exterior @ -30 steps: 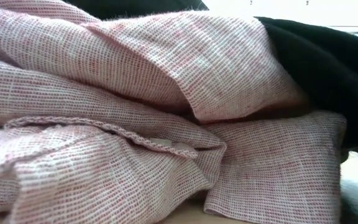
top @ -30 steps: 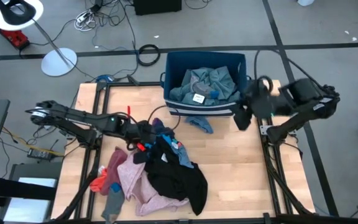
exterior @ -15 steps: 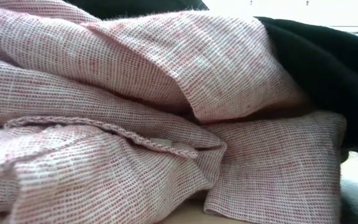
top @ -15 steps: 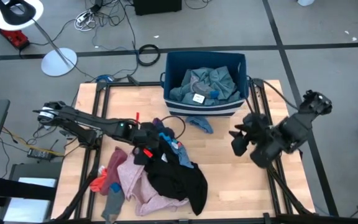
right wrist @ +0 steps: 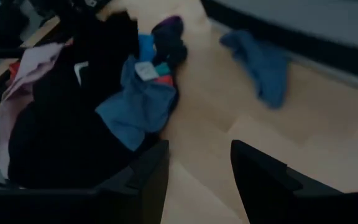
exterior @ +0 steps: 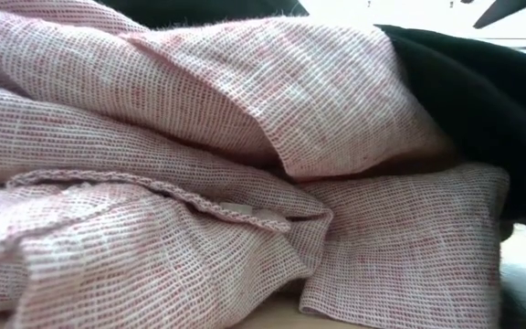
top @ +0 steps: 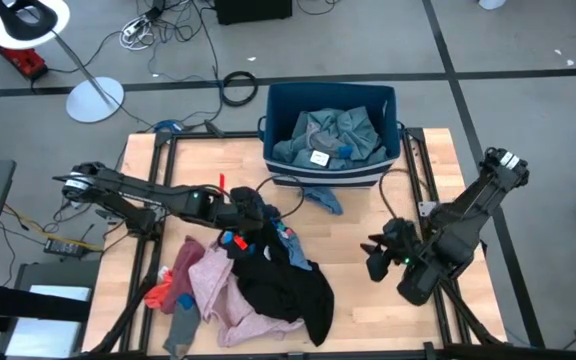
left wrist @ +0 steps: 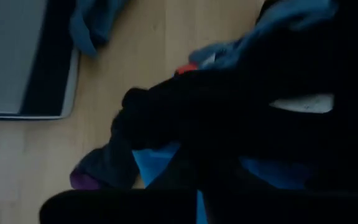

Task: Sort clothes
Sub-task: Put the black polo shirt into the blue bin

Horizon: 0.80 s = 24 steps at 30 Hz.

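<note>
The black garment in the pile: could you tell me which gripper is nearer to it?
Left. The left gripper sits at the black garment's top edge; the right gripper hangs open over bare table to its right.

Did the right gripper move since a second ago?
Yes. In the high view the right gripper was up beside the blue bin. Now it is away from the bin, lower over the table, nearer the clothes pile.

Grey floor (top: 528,40), scattered cables (top: 168,25)
</note>
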### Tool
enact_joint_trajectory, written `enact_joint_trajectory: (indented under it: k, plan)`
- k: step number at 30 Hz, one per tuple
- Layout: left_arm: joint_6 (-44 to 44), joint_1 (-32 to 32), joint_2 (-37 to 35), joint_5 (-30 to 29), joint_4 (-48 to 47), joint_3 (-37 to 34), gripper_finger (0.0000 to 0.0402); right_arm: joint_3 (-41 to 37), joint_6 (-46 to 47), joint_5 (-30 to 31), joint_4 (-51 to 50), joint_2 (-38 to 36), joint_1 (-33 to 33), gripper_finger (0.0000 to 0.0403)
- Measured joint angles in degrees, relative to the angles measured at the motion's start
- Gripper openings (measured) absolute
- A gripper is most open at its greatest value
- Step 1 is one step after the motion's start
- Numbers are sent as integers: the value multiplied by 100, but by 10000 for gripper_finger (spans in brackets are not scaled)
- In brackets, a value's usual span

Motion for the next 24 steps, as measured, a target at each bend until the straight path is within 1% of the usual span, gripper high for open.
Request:
enact_joint_trajectory:
  k: [6, 11, 14, 19, 24]
  plan:
    - [-405, -33, 0, -26, -861, 1053, 2, -1197, -3, -121, 1734, 2, 126, 173]
    - [-653, -32, 0, -404, -1399, 1996, 1, -1983, -313, -808, 2848, 2, 26, 171]
    - [-657, -34, -1, -637, -1579, 2509, 1, -2346, -570, -1036, 3483, 2, -67, 167]
    - [-660, -34, -7, -795, -1504, 3173, 1, -2767, -744, -1122, 4120, 2, -184, 158]
    - [-651, -32, -7, -1124, -1413, 3784, 0, -2894, -880, -1172, 4163, 2, -256, 150]
